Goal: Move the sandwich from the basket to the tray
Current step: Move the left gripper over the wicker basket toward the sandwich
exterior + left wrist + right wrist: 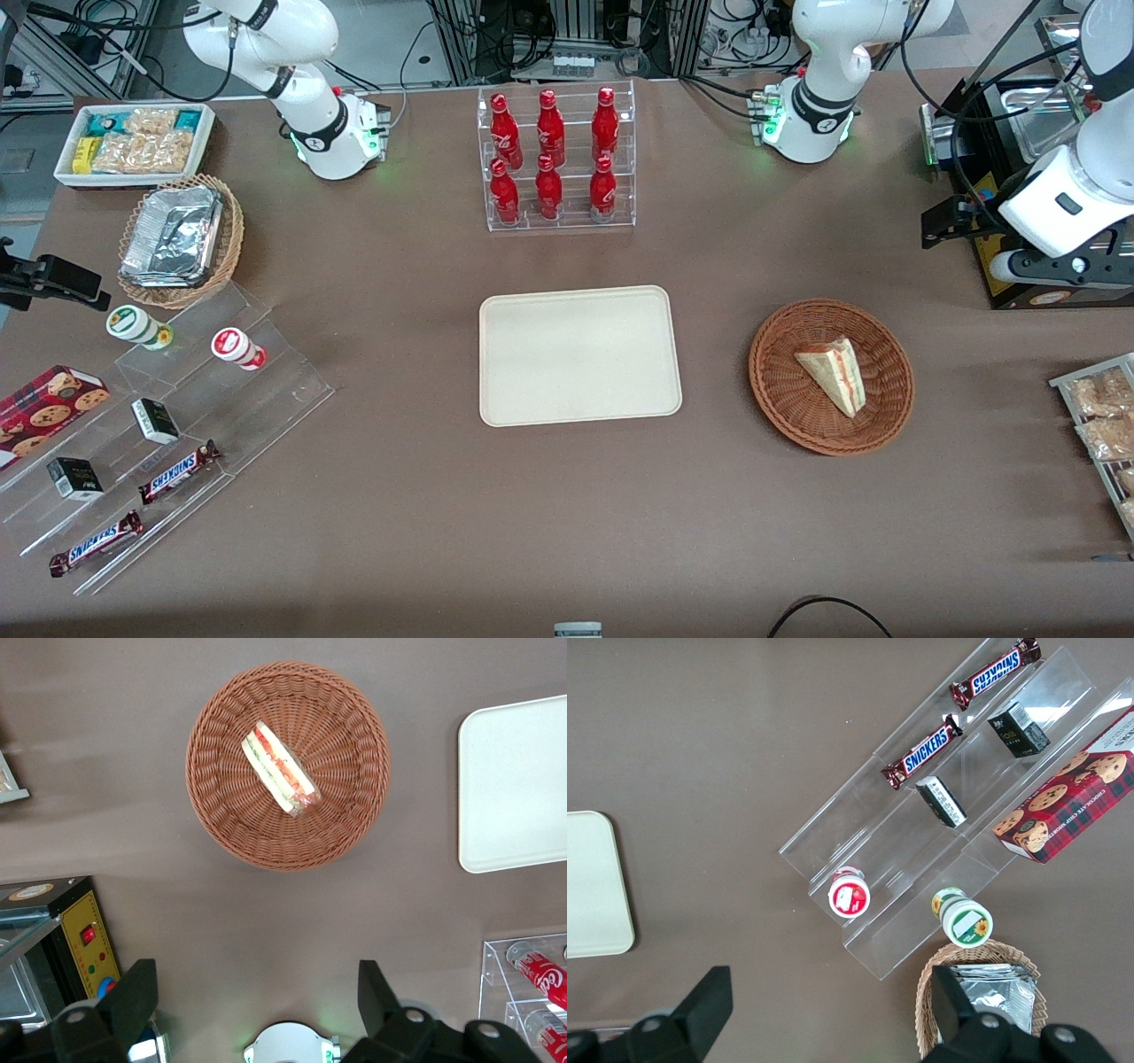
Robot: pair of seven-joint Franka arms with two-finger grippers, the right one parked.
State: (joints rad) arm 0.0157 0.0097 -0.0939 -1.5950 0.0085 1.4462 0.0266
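Observation:
The sandwich [833, 368] [280, 768], a pale bread wedge with red and green filling, lies flat in the reddish-brown wicker basket [771, 390] [221, 815]. The cream tray [580, 354] [518, 788] rests bare at the table's middle, beside the basket. My gripper [943, 226] [255, 992] hangs high over the table, farther from the front camera than the basket and toward the working arm's end. It is open, its black fingers [133, 997] spread wide with nothing between them, well apart from the sandwich.
A black appliance [1001, 177] stands close beside my gripper. A clear rack of red bottles [556, 159] stands farther back than the tray. A rack of packaged snacks [1103, 416] sits at the working arm's end. Acrylic steps with snacks [177, 425] lie toward the parked arm's end.

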